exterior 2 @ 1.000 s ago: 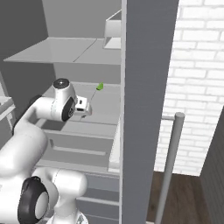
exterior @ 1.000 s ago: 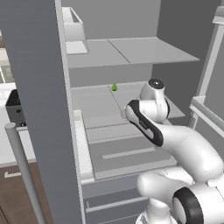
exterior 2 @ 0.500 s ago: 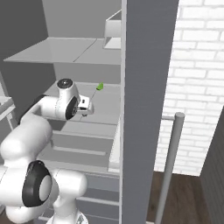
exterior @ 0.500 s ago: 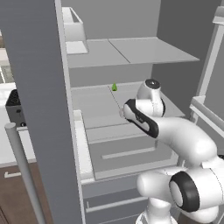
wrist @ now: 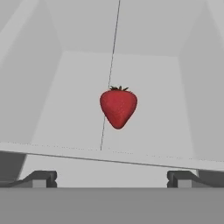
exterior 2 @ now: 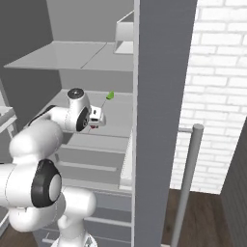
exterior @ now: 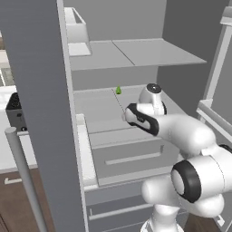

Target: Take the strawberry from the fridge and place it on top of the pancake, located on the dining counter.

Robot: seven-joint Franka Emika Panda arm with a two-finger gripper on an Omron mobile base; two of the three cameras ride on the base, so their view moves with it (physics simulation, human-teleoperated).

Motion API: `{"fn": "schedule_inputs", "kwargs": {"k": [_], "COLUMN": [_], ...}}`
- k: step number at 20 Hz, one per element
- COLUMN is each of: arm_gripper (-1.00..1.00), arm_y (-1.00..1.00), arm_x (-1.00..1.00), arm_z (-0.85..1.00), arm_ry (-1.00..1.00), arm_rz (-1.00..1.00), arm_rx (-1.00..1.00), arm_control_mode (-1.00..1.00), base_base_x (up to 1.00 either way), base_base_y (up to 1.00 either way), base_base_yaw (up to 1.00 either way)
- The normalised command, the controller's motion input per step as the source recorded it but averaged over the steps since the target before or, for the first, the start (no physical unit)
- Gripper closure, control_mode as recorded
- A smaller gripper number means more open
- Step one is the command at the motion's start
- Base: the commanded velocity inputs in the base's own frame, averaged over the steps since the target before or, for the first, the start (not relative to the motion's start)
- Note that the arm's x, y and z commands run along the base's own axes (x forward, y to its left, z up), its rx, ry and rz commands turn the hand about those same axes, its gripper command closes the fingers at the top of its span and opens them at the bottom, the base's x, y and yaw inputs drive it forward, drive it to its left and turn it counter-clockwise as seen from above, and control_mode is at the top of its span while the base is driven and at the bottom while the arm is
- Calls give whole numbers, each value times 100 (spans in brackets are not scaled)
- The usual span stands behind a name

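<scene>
i've got the gripper reaching into the open fridge over the middle shelf, jaws spread wide with nothing between them. in the hand view the strawberry sits on that shelf straight ahead, centred between the two fingertips but apart from them, so i judge the hand is lined up this way to slide the fingers either side of the fruit before closing. the wide opening makes sense: the berry is much smaller than the gap, which leaves room for a small aiming error. in the right base view a sliver of red shows just under the hand, which i take to be the berry, but it's mostly covered by the gripper body. in the left base view the arm blocks the spot where the fruit should be. further back on the same shelf is a small green item, well apart from the hand and not what i want. a white box stands on the upper shelf, its side hidden by the fridge door. how far the fingertips are from the berry is hard to tell from here. the pancake and counter aren't in front of me now.
</scene>
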Motion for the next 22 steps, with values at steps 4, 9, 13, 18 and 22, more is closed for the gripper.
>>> {"fn": "schedule_inputs", "kwargs": {"k": [4, 9, 13, 18, 22], "arm_gripper": [-100, -100, -100, -100, -100], "arm_y": [0, 0, 0, 0, 0], "arm_x": [25, 20, 18, 17, 21], "arm_z": [-3, -6, -13, -19, -19], "arm_ry": [0, 0, 0, 0, 0], "arm_rz": [0, 0, 0, 0, 0], "arm_rx": [0, 0, 0, 0, 0], "arm_control_mode": [-100, -100, -100, -100, -100], "base_base_x": [0, 0, 0, 0, 0], "base_base_y": [0, 0, 0, 0, 0], "base_base_yaw": [0, 0, 0, 0, 0]}}
